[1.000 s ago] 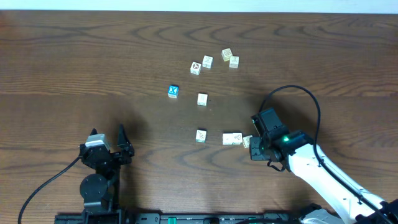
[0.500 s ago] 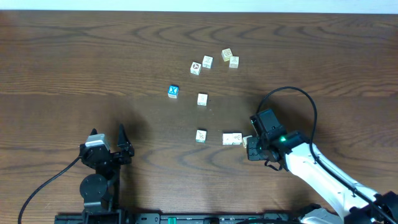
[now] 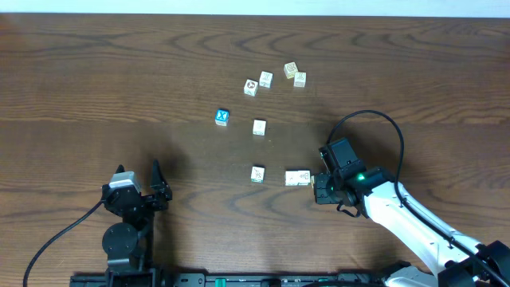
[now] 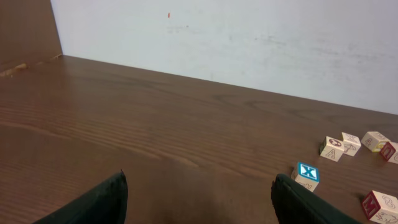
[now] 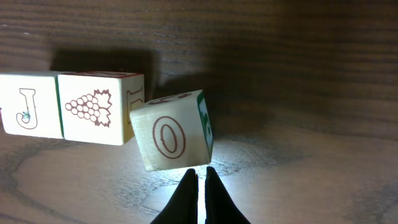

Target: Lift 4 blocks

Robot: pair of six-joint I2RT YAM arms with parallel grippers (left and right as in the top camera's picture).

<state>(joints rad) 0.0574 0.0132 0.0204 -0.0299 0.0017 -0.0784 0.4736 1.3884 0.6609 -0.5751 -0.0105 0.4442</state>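
**Item: O block, not yet gripped**

Right tool point(image 5: 198, 182): pressed together, pinching nothing, tips at the near edge of the skewed O block point(image 5: 169, 138). The block's corner sat at the grape block point(image 5: 93, 109), near right on the counter point(image 5: 311, 62). Left tool point(image 4: 198, 186): spread, empty. I judged it best to reopen, straddle the block squarely, then close.

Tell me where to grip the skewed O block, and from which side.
On the O block, probably the near and far side faces, coming down from above with the right pincer opened and turned. It sits skewed, one corner at the grape block, so that side is crowded; the other pair looks free.
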